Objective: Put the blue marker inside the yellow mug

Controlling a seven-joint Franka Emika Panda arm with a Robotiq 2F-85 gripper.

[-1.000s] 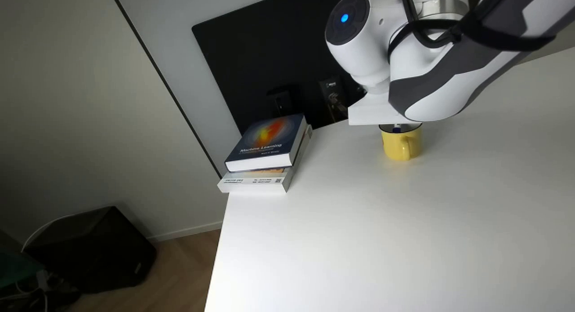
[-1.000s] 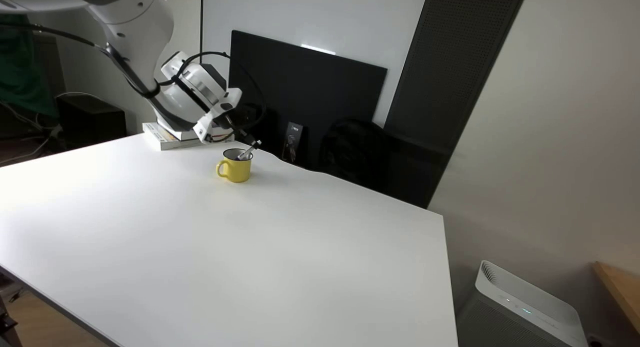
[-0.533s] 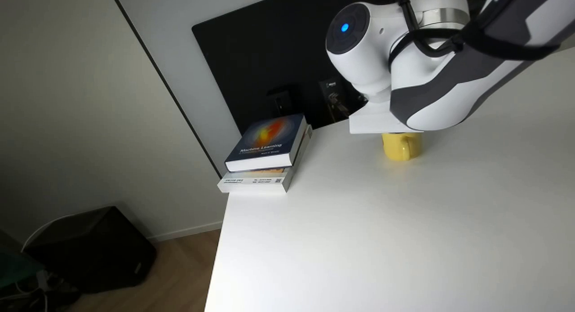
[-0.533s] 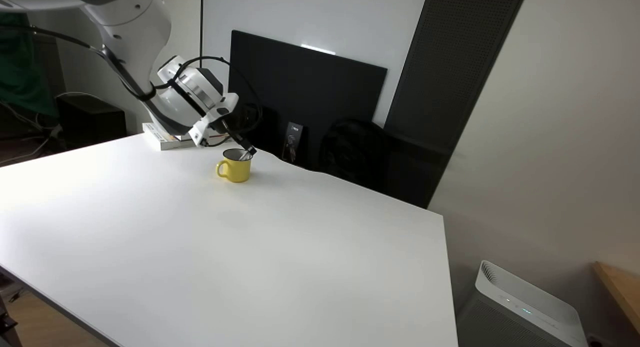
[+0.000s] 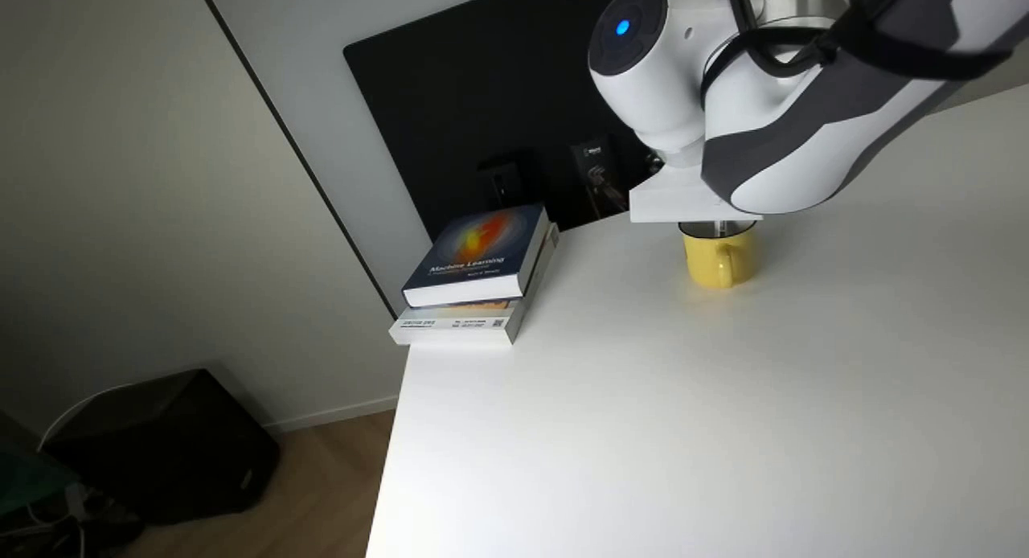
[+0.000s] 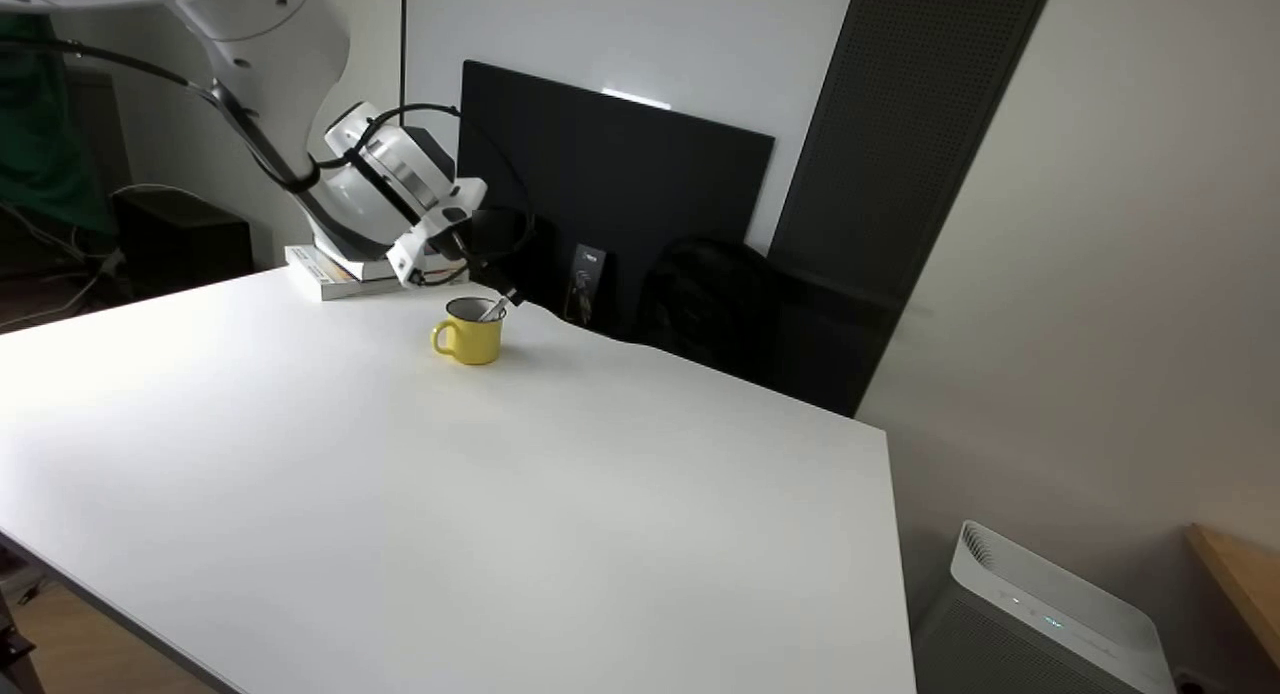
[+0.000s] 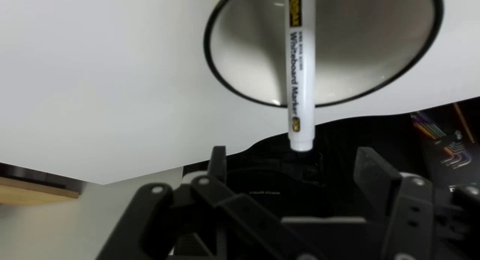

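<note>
The yellow mug point(image 5: 718, 262) point(image 6: 470, 342) stands upright on the white table in both exterior views. Inside it leans the blue marker point(image 7: 301, 76), its white barrel crossing the dark rim and its upper end sticking out towards my gripper point(image 7: 294, 156). The marker's cap end is out of view. My jaws stand wide apart, with the marker's tip between them but touching neither finger point(image 7: 375, 174). In an exterior view the marker point(image 6: 493, 311) slants up from the mug to the dark fingertips; elsewhere the arm hides the gripper.
Stacked books point(image 5: 478, 252) lie on the table's far corner beside the arm. A black monitor point(image 6: 610, 184) and a dark bag point(image 6: 715, 289) are behind the table's back edge, close past the mug. A black cable loops from the wrist.
The arm dipped lower over the mug, then rose back up. The jaws have opened and let go of the marker, which now sits lower, leaning in the mug.
</note>
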